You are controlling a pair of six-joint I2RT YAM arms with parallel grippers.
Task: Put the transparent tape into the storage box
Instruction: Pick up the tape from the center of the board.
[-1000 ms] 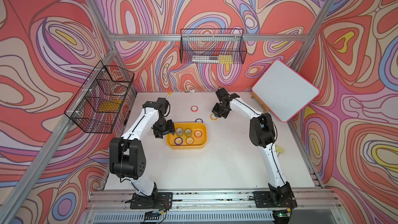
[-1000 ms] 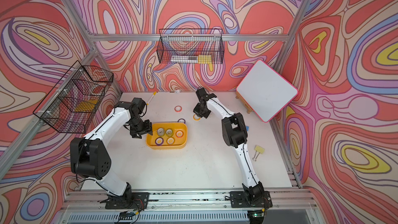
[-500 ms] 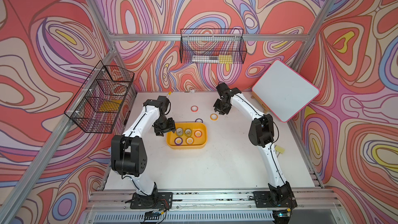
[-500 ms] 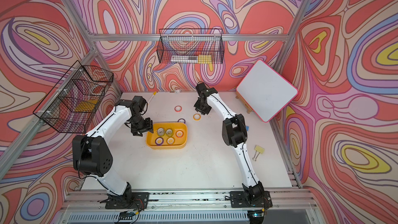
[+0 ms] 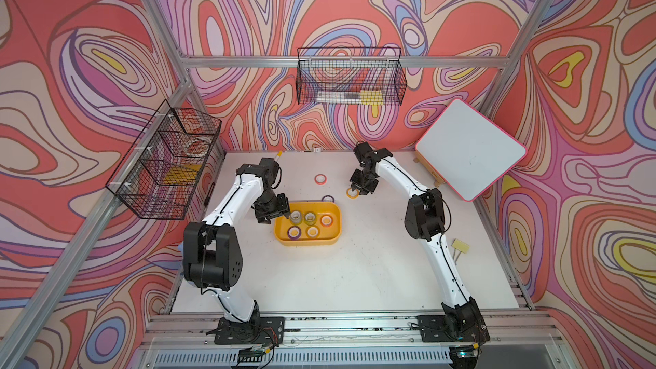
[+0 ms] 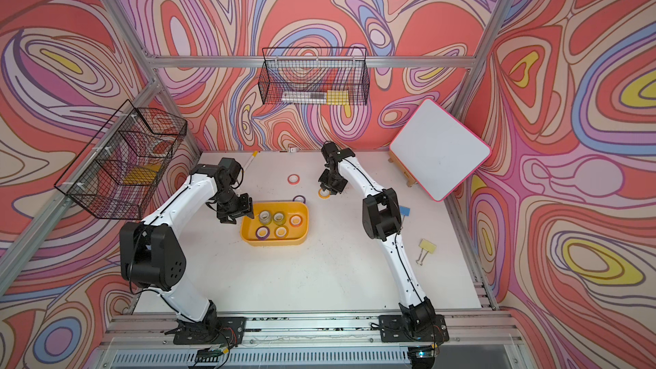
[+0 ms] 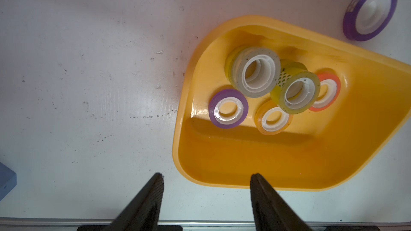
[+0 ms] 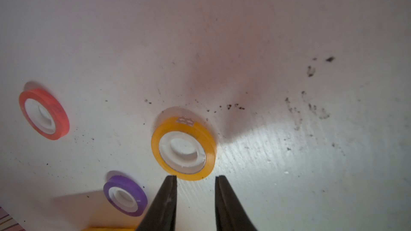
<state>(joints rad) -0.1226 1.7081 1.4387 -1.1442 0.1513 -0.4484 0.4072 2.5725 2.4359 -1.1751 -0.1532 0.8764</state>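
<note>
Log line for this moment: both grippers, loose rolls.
left gripper: open, empty, beside storage box | right gripper: open, empty, tips at orange roll | also loose: red roll, purple roll | phase: pre-grasp

Left fingers [image 7: 146, 198] spread wide and empty, right fingers [image 8: 165, 196] parted narrowly, both pointing downward.

A long wire basket [image 5: 349, 81] hangs on the back wall, upper middle of the frame, with a yellow pad [image 5: 371, 96] inside. A deep wire basket [image 5: 167, 165] hangs at the left. A white board [image 5: 469, 152] (its edge is pink) leans at the right. A yellow clip [image 6: 427, 246] lies on the white table [image 5: 355, 278], lower right.
</note>
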